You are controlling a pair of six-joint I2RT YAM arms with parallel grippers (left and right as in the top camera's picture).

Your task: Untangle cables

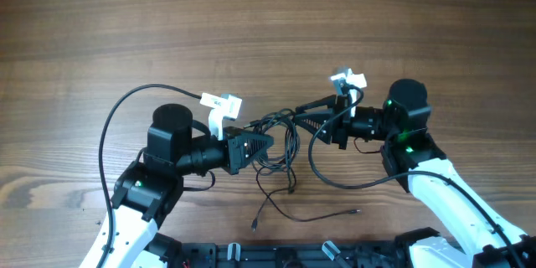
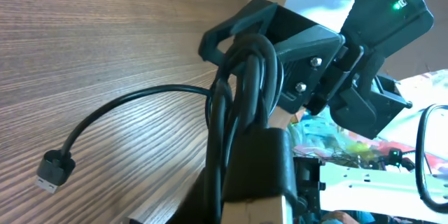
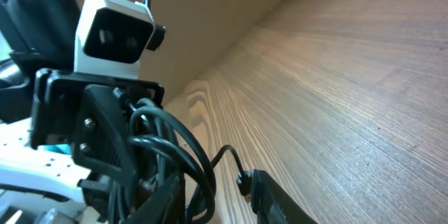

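The cables (image 1: 280, 134) are a tangle of thin black cords held up above the wooden table between my two grippers. Loose strands trail toward the front edge and end in small plugs (image 1: 254, 224) (image 1: 356, 212). My left gripper (image 1: 264, 144) points right and is shut on a bundle of the cables (image 2: 252, 77), which loop out from its jaws (image 2: 241, 140). My right gripper (image 1: 306, 115) points left and faces it closely. In the right wrist view its fingers (image 3: 280, 196) stand apart, with loops of cable (image 3: 175, 147) between them lying against the left finger.
A black USB plug (image 2: 52, 171) on a curved cord hangs above the wood, left of the fingers in the left wrist view. Thick black arm wires arc beside each arm (image 1: 109, 126) (image 1: 327, 176). A black frame (image 1: 293, 255) runs along the table's front edge.
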